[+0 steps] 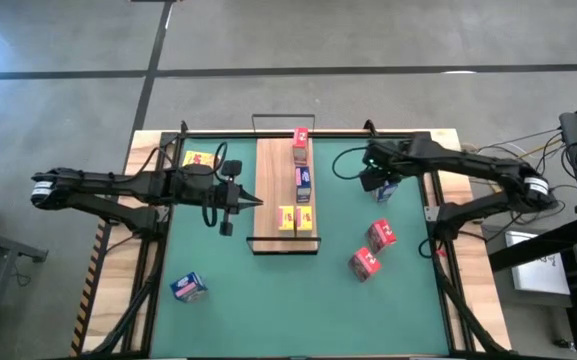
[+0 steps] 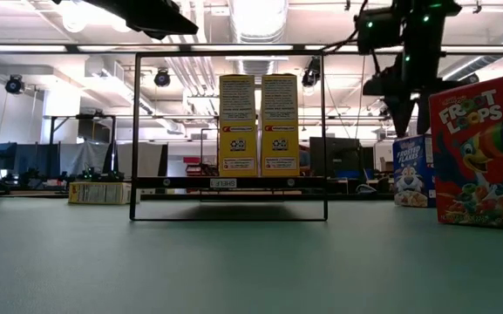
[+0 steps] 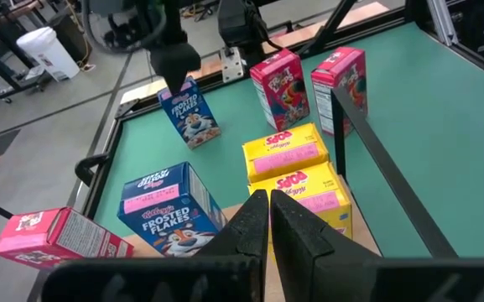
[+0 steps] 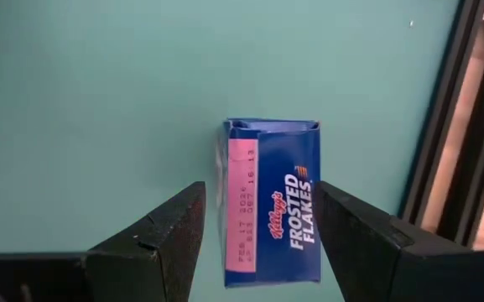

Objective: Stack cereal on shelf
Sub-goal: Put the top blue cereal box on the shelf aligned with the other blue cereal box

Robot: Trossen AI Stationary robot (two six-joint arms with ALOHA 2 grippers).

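Right tool (image 4: 258, 226) straddles blue box (image 4: 273, 201), its lower end hidden.

Right gripper (image 4: 258, 231) is sitting at frame bottom, its two dark fingers (image 4: 162, 239) standing apart. A small blue cardboard Frosted Flakes box (image 4: 273, 201) with a pink label strip is standing between them on the green mat (image 4: 99, 101). The left finger is not touching the box yet; whether the right one is touching it can't be told. A black frame bar (image 4: 443, 126) is running down the right edge.
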